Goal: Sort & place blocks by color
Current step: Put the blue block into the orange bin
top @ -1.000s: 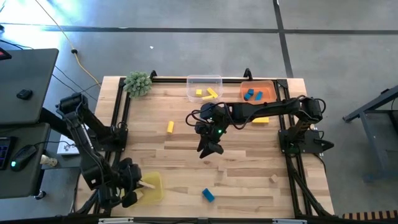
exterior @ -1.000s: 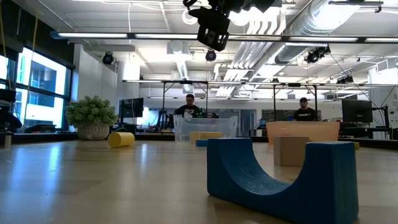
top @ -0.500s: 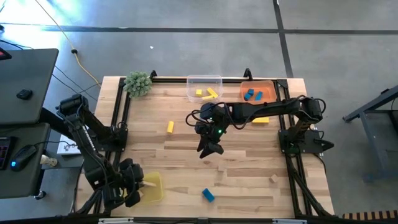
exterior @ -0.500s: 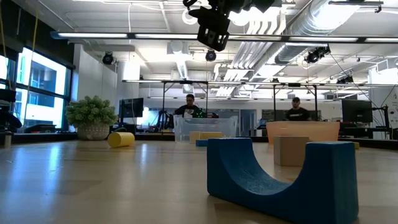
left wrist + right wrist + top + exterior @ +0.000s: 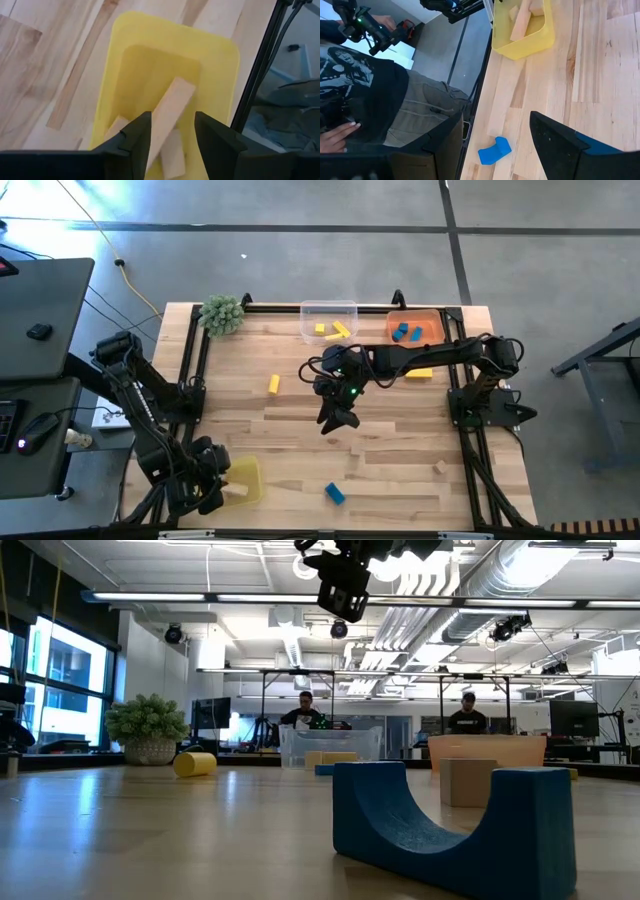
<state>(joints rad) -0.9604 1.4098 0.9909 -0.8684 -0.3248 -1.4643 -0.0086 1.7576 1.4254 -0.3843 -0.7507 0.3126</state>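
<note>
Blocks are mostly sorted already. Left hand [image 5: 170, 135] hangs over the yellow tray [image 5: 220, 60] at the near-left corner of the tabletop [image 5: 380, 450], fingers apart around a plain wood bar [image 5: 170, 112] that leans on the tray wall, though I can't tell if they touch it. Two more wood pieces lie under it. Right hand [image 5: 337, 418] hovers mid-tabletop, spread wide, nothing in it. Three yellow blocks [image 5: 331, 330] sit in the clear tray [image 5: 328, 307], two blue ones [image 5: 405, 332] in the orange tray [image 5: 436, 320]. Loose ones: two yellow blocks [image 5: 273, 384], a blue arch block [image 5: 334, 493], a small wood cube [image 5: 438, 468].
</note>
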